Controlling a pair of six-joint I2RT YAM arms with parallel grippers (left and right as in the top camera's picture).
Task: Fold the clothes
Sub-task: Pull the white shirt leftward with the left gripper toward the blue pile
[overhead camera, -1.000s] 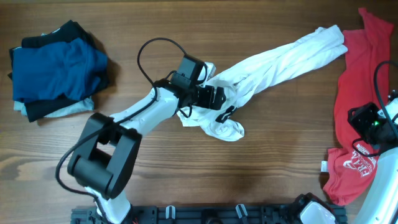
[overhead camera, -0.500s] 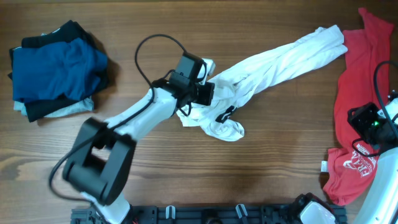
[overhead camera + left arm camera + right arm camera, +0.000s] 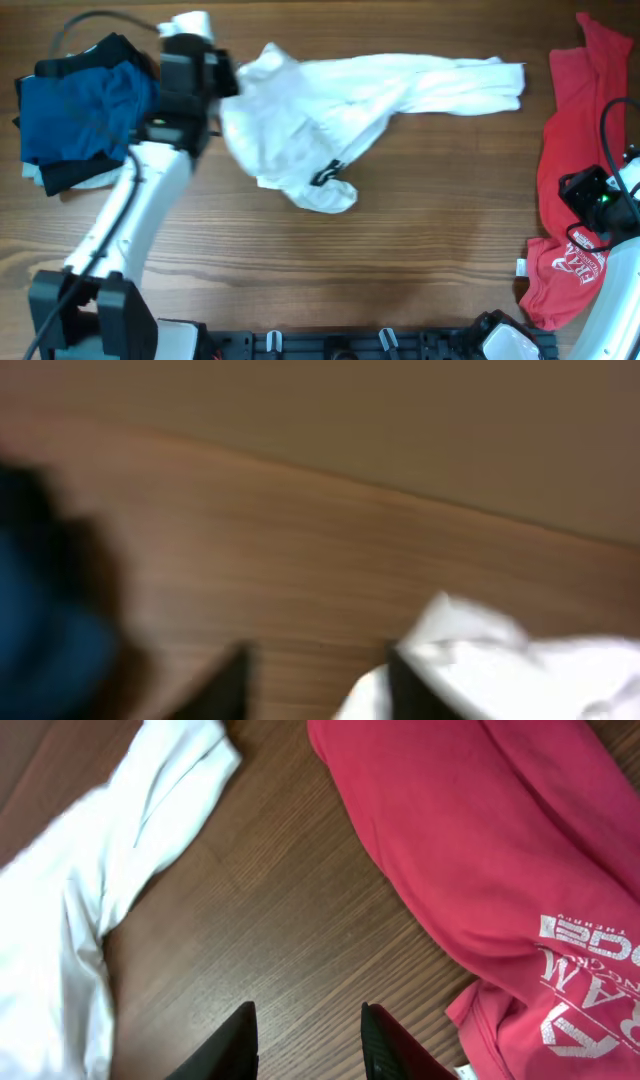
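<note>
- One white T-shirt [image 3: 330, 110] lies bunched on the table [image 3: 400, 260], long axis left-right, bulky end left, narrow end pointing toward the red T-shirt [image 3: 575, 140].
- Left end effector [image 3: 222, 82] apparently meets the bulky end; the wrist view is blurred, so its grip cannot be told.
- Right end effector [image 3: 305, 1042] gapes, empty, over wood.

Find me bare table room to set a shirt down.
Biggest bare patch: front centre of the table, bordered by the white shirt behind, the left arm and the red shirt. Crowded at rear left, where arm, shirt and the dark pile meet.
</note>
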